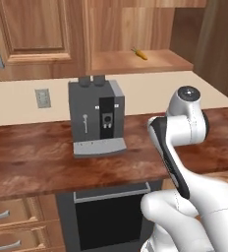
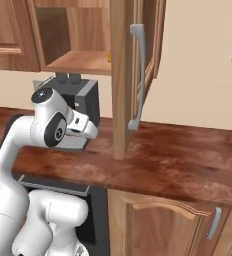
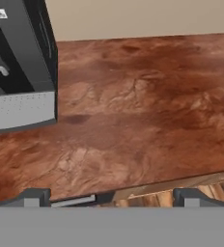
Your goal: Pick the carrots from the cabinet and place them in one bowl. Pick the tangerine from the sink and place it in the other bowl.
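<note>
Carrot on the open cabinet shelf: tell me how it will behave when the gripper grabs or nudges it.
The carrot is thin and tapered, so a nudge would likely roll or pivot it on the flat cabinet shelf. It looks stiff and probably light. It lies loose with nothing beside it, so a poorly centred pinch may let it slip.

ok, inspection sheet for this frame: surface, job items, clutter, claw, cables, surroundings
Surface: reddish-brown marbled stone counter, bare in front of the claw.
Job's things: one small orange carrot with green top lying on the open brown wooden cabinet shelf.
Clutter: grey and black coffee machine standing on the counter.
Claw: dark two-finger claw open, holding nothing, above the counter.
Cables: nothing seen.
Surroundings: grey wall outlet; open cabinet door with silver handle.
</note>
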You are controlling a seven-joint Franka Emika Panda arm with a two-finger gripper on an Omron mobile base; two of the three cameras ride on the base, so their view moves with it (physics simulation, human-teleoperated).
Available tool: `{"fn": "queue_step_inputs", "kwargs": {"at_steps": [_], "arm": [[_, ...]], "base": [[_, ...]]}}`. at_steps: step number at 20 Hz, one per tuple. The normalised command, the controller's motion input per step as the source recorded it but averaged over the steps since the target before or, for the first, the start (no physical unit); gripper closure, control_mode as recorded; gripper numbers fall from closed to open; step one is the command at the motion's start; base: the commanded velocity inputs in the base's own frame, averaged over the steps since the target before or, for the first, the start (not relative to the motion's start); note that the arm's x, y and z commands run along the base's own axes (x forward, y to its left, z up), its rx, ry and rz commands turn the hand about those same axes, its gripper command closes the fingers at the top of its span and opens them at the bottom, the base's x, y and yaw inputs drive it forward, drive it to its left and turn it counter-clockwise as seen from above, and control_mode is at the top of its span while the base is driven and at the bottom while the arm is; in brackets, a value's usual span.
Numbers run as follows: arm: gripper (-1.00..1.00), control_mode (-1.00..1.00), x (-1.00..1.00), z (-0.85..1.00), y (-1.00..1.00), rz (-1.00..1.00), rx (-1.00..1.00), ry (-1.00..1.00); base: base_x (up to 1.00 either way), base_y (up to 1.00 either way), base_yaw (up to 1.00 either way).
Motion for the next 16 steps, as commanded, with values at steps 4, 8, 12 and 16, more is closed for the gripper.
{"fn": "queue_step_inputs", "kwargs": {"at_steps": [4,8,12,16], "arm": [[-1.0,1.0,0.0,0.0,0.0,0.0,0.0,0.0],[-1.0,1.0,0.0,0.0,0.0,0.0,0.0,0.0],[-1.0,1.0,0.0,0.0,0.0,0.0,0.0,0.0],[-1.0,1.0,0.0,0.0,0.0,0.0,0.0,0.0]], "base": [[0.32,0.22,-0.09],[0.28,0.21,-0.09],[0.27,0.22,-0.06],[0.33,0.25,-0.04]]}}
